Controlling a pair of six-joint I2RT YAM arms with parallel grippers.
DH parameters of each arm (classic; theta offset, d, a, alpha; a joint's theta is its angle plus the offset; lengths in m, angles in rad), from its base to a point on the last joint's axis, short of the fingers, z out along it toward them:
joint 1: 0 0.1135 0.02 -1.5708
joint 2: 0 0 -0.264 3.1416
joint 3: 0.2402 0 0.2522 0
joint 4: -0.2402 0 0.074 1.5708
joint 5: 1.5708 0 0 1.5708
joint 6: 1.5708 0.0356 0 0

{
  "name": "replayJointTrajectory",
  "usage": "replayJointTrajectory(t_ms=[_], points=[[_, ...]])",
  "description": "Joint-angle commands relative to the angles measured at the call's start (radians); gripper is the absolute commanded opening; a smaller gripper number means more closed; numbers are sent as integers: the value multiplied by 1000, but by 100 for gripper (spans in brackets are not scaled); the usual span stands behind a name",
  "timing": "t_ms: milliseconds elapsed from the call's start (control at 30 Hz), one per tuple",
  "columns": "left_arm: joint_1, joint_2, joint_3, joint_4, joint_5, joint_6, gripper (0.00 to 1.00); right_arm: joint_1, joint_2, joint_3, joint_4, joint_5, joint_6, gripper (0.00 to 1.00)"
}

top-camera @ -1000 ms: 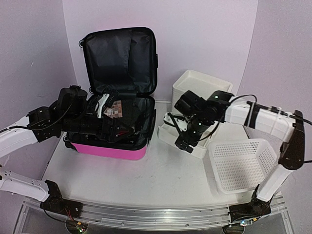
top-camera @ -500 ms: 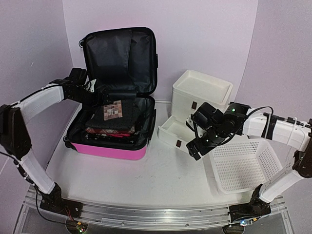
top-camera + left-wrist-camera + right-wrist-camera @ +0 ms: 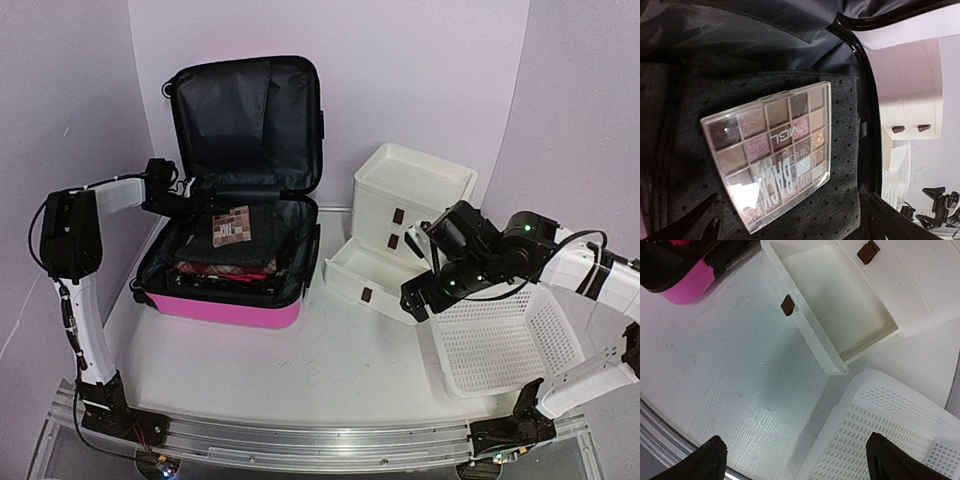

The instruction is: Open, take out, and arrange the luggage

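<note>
- the luggage (image 3: 222,305) is seen lying open at the left rear of the tabletop (image 3: 300,365), pink shell down, with its black-lined lid stood upright against the back wall.
- folded dark cloth (image 3: 840,160) is packed in the lower half, and an eyeshadow palette (image 3: 767,155) is laid flat on top of it (its lettering is seen upside down from the left wrist).
- the left claw (image 3: 188,204) is held at the rear left corner of the luggage, pointed at the palette; its fingers are spread wide and nothing is gripped.
- the right claw (image 3: 417,298) is held above the tabletop, just beside the back left corner of the basket (image 3: 510,345); its fingers are likewise spread wide, with nothing between them.
- a white drawer stack (image 3: 412,185) is set to the right of the luggage, and its bottom drawer (image 3: 840,305) stands pulled out toward the front.
- the basket is placed at the near right, its corner just beside the drawer's front corner.
</note>
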Motion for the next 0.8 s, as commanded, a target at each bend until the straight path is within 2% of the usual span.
replayJointTrajectory(t_ms=[0,300,533,767], points=[[1,38,54,81,138,-2,94,-1,-28,15,30,-3,7,98],[8,68,31,93,144,-1,94,-1,-51,0,30,-3,20,98],[22,67,-28,226,305,-66,88,-1,-61,3,29,-15,37,98],[25,35,-89,361,356,-168,70,-2,-59,3,30,-17,45,98]])
